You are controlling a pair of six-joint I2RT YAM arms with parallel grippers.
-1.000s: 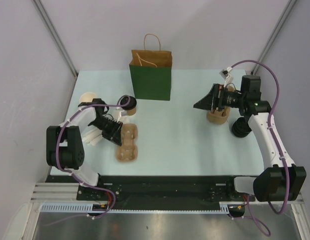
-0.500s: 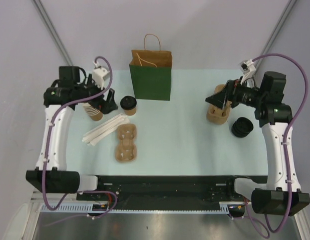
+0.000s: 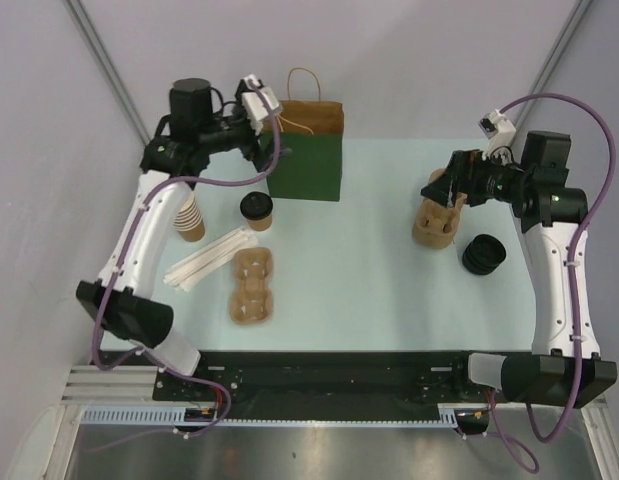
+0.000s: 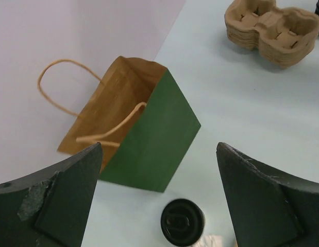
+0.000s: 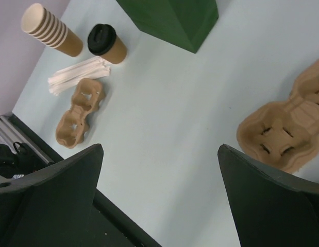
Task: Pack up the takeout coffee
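Left edge: a stack of lidless paper cups (image 3: 191,217) stands close to the left rim of the pale table (image 3: 369,290), with a narrow strip of bare surface between them.
Wrapped sticks: a white bundle (image 3: 211,258) lies slantwise just in front of the cup stack, its right end near the coffee.
Single carrier: one brown pulp cup carrier (image 3: 253,285) lies flat just beside the bundle, a band of table between it and the near edge.
Left gripper: the left gripper (image 4: 156,149) hangs high at the back left, by the bag's upper left corner; its jaws are spread wide with nothing between them.
Takeout coffee: the takeout coffee (image 3: 256,210) stands upright on the table, black lid on, just in front of the bag's left corner and apart from it, outside the bag.
Green bag: the green bag (image 3: 304,150) stands upright at the back edge, its mouth open upward, one handle raised, the other folded down over the mouth.
Middle: bare table runs from the bag and coffee across to the carrier stack, and forward to the near edge.
Right gripper: the right gripper (image 5: 160,149) is held above the table near the carrier stack, jaws spread wide, empty.
Carrier stack: a stack of pulp carriers (image 3: 436,222) sits below that gripper.
Black lids: a pile of black lids (image 3: 482,254) rests just right of that stack, near the right edge.
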